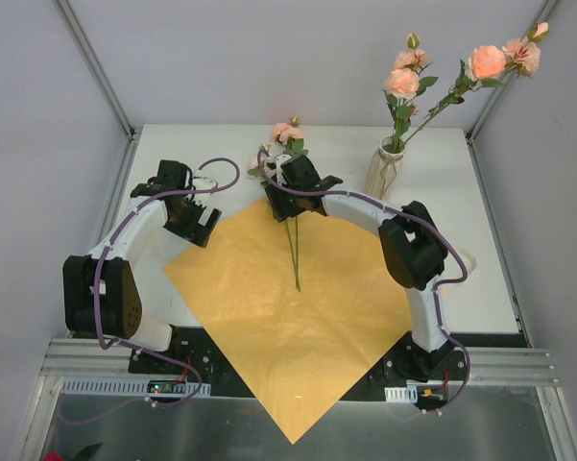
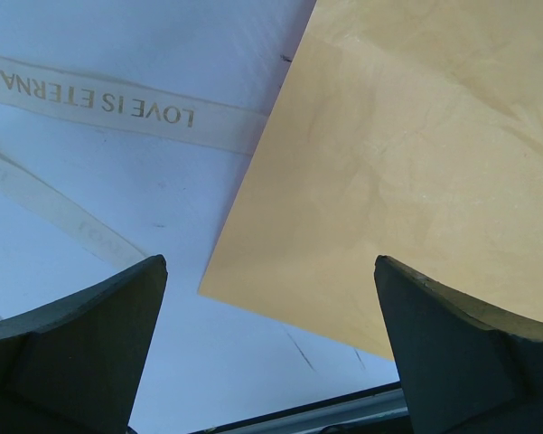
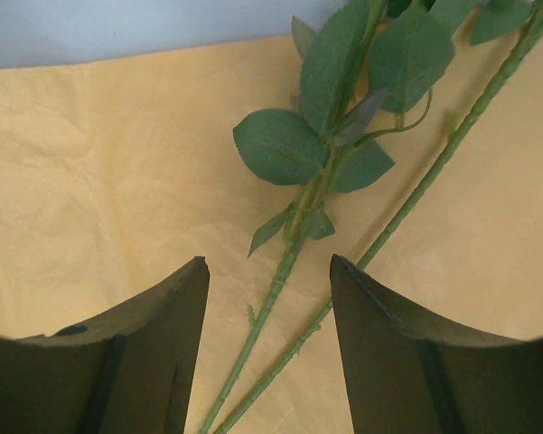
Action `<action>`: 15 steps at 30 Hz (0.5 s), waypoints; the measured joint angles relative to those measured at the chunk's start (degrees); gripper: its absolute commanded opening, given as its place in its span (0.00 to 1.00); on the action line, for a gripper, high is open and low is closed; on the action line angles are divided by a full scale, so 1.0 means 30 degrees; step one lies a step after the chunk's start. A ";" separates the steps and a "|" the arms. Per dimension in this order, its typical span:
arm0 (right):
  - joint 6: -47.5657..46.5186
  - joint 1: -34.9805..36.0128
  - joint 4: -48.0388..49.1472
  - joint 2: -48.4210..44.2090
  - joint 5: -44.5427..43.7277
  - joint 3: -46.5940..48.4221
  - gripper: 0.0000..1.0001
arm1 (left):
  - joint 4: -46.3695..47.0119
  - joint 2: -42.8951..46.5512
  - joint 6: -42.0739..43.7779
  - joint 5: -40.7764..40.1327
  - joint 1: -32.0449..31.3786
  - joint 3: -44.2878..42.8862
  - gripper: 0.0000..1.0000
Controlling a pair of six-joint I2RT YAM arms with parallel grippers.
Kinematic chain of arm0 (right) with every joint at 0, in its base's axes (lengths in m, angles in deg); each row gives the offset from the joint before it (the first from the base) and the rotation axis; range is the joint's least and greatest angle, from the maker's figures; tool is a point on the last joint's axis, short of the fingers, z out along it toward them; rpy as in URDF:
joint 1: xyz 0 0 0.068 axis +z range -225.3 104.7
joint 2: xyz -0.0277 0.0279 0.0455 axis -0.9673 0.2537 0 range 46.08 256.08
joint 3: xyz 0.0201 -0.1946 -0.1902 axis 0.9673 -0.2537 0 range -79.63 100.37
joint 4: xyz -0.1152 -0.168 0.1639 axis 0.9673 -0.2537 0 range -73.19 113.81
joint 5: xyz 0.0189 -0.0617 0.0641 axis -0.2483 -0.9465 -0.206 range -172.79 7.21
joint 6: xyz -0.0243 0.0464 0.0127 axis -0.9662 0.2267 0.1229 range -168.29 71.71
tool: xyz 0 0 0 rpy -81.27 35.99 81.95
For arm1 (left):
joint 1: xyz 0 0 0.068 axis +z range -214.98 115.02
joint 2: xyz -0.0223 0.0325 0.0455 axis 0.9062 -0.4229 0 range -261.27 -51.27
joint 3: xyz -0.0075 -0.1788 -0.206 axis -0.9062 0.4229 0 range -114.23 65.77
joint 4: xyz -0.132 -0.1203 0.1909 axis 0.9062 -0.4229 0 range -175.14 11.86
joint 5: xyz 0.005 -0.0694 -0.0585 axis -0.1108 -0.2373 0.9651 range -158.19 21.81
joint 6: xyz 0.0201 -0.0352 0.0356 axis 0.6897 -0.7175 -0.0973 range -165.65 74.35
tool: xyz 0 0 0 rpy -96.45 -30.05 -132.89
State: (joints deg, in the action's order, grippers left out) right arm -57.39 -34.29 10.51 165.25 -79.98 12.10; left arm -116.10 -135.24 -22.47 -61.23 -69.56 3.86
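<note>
orange paper (image 1: 288, 327) on white table (image 1: 490, 202), grey walls (image 1: 269, 58); left tool (image 2: 269, 264) wide, right tool (image 3: 267, 260) part open over stems (image 1: 295, 254)

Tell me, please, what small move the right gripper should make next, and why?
Probably lower the right gripper straight down a little. Its jaws stand open, and the two flower stems lie flat on the orange wrapping paper, running between the fingers. The leaves sit just ahead, so closing here should catch only bare stems.
</note>
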 measured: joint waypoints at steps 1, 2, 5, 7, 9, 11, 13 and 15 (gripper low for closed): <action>0.0051 0.0000 -0.0168 0.0189 0.0168 0.0080 0.59 | 0.0000 0.0000 0.0000 0.0000 0.0051 0.0000 0.99; 0.0095 0.0000 -0.0255 0.0357 0.0262 0.0146 0.59 | 0.0007 0.0000 0.0000 0.0000 0.0058 0.0000 0.99; 0.0219 0.0000 -0.0554 0.1042 0.0372 0.0590 0.59 | 0.0007 0.0000 0.0000 0.0000 0.0066 0.0000 0.99; 0.0233 0.0000 -0.0721 0.1472 0.0335 0.0933 0.59 | 0.0007 0.0000 0.0007 0.0000 0.0066 0.0000 0.99; 0.0233 0.0000 -0.0867 0.1880 0.0291 0.1290 0.58 | 0.0007 0.0000 0.0000 0.0000 0.0066 0.0000 0.99; 0.0219 0.0000 -0.1064 0.2324 0.0219 0.1734 0.55 | 0.0007 0.0000 0.0000 0.0000 0.0066 0.0000 0.99; 0.0204 0.0000 -0.1297 0.2747 0.0124 0.2251 0.52 | 0.0007 0.0000 0.0000 0.0000 0.0066 0.0000 0.99; 0.0204 0.0000 -0.1392 0.3162 0.0007 0.2732 0.48 | 0.0007 0.0000 0.0000 0.0000 0.0066 0.0000 0.99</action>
State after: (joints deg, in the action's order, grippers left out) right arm -56.78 -34.29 6.34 174.74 -79.96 20.29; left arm -116.07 -135.24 -22.47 -61.23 -69.37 3.86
